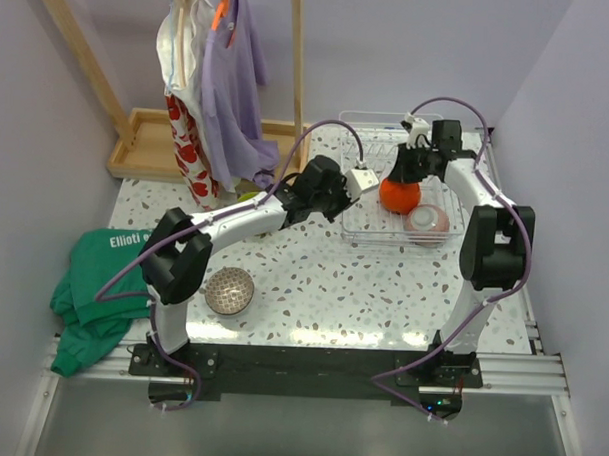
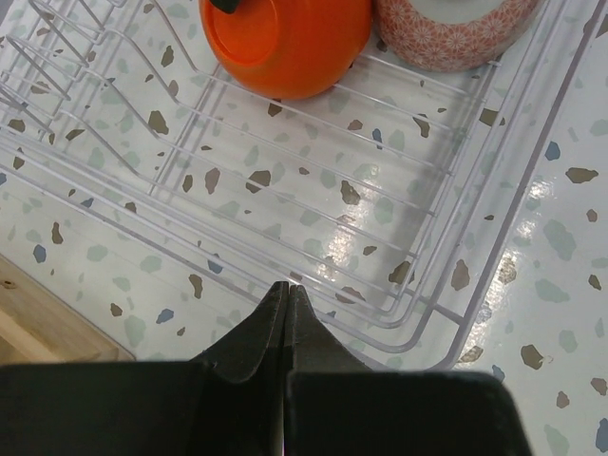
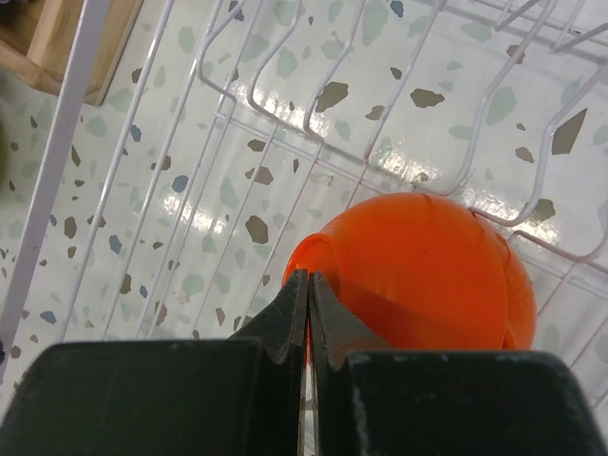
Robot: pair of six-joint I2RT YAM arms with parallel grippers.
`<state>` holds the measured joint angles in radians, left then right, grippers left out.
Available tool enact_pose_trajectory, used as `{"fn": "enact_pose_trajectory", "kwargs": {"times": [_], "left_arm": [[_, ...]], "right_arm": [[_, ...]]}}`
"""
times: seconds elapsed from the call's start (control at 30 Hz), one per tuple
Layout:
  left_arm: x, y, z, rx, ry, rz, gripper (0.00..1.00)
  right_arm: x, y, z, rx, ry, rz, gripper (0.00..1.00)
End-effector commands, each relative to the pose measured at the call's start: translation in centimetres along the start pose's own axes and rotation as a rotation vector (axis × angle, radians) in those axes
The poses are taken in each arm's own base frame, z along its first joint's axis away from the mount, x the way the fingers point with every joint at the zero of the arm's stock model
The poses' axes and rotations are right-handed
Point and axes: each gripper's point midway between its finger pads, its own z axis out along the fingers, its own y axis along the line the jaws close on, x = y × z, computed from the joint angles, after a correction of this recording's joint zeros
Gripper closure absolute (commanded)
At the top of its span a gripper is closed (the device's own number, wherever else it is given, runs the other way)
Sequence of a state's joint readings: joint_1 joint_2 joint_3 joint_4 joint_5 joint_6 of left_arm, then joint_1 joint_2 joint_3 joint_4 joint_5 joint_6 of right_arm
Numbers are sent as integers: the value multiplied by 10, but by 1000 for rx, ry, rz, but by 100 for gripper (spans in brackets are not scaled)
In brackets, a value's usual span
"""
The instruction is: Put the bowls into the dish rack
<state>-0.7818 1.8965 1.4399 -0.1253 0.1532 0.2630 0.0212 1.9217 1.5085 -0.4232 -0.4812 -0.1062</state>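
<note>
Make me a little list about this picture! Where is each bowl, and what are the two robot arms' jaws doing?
orange bowl: in the dish rack, tilted, its edge pinched by the right jaws
pink patterned bowl: in the rack, upside down, next to the orange one
speckled grey bowl: on the table, right way up, near the left arm's base
left jaws: shut, holding nothing, by the rack's edge
right jaws: shut on the orange bowl
bowls in rack: two

You see bright, even light from overhead. White glare shines on the speckled tabletop [image 2: 560, 237] in both wrist views. Shadows are soft; the orange bowl [image 3: 427, 275] looks slightly blurred.
</note>
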Motion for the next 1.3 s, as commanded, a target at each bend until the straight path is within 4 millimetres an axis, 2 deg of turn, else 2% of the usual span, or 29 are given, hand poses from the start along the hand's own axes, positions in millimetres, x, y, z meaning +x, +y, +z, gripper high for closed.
{"fn": "enact_pose_trajectory", "kwargs": {"times": [0.0,0.13,0.33,0.47,0.5,0.53,0.57,0.6,0.63,0.67,0.7,0.73,0.77,0.8,0.83,0.87,0.9,0.93,0.97,1.0,1.03,1.07,1.1,1.13,1.17,1.2,1.23,1.27], "left_arm": [[-24,-2,-1,16,-62,4,100],[-25,-2,-2,17,-64,2,100],[-24,-3,-4,16,-65,2,100],[-37,3,-13,-10,-89,9,100],[-46,8,-21,-30,-100,14,100],[-50,11,-25,-41,-103,30,100],[-53,14,-31,-56,-103,36,96],[-60,21,-44,-94,-113,45,93],[-62,24,-52,-110,-114,64,88],[-62,26,-60,-125,-113,77,78],[-70,32,-79,-158,-130,90,73],[-62,33,-86,-167,-117,103,68],[-60,36,-95,-181,-117,105,54],[-55,45,-114,-214,-116,96,49],[-51,48,-123,-228,-112,91,45],[-44,51,-131,-238,-100,97,40],[-28,55,-146,-250,-70,96,39],[-20,57,-154,-260,-56,111,37],[-13,62,-172,-280,-50,102,32],[6,58,-175,-266,-16,99,31],[15,56,-181,-259,-3,109,30],[22,60,-198,-282,1,100,29],[40,56,-202,-279,33,87,28],[48,56,-209,-285,43,87,28],[54,59,-225,-312,43,84,27],[74,55,-228,-315,77,76,27],[84,57,-235,-332,89,65,27],[92,61,-251,-366,93,47,27]], "right_arm": [[6,-57,-30,229,47,2,100],[9,-70,-37,290,56,12,100],[7,-65,-38,260,45,15,100],[-12,-52,-53,243,-30,-6,100],[-17,-48,-57,238,-50,-18,100],[-25,-42,-71,243,-88,-37,97],[-31,-39,-76,244,-118,-55,94],[-36,-33,-84,235,-143,-78,92],[-40,-24,-96,230,-172,-100,84],[-42,-19,-102,223,-189,-116,80],[-43,-12,-107,207,-199,-137,76],[-40,0,-108,157,-202,-154,70],[-42,13,-119,140,-221,-179,67],[-40,28,-119,102,-220,-225,64],[-35,39,-120,62,-216,-253,60],[-32,59,-126,30,-215,-299,58],[-31,81,-125,-7,-217,-363,56],[-23,92,-123,-34,-209,-381,52],[-21,122,-128,-105,-225,-440,51],[-13,136,-126,-148,-214,-463,47],[-4,151,-126,-193,-189,-488,46],[6,176,-123,-252,-166,-566,46],[10,187,-122,-274,-153,-595,45],[17,197,-120,-299,-135,-616,45],[23,214,-117,-338,-127,-647,45],[26,221,-112,-358,-117,-646,41],[26,227,-109,-374,-119,-645,41],[29,239,-106,-404,-109,-635,41]]}}
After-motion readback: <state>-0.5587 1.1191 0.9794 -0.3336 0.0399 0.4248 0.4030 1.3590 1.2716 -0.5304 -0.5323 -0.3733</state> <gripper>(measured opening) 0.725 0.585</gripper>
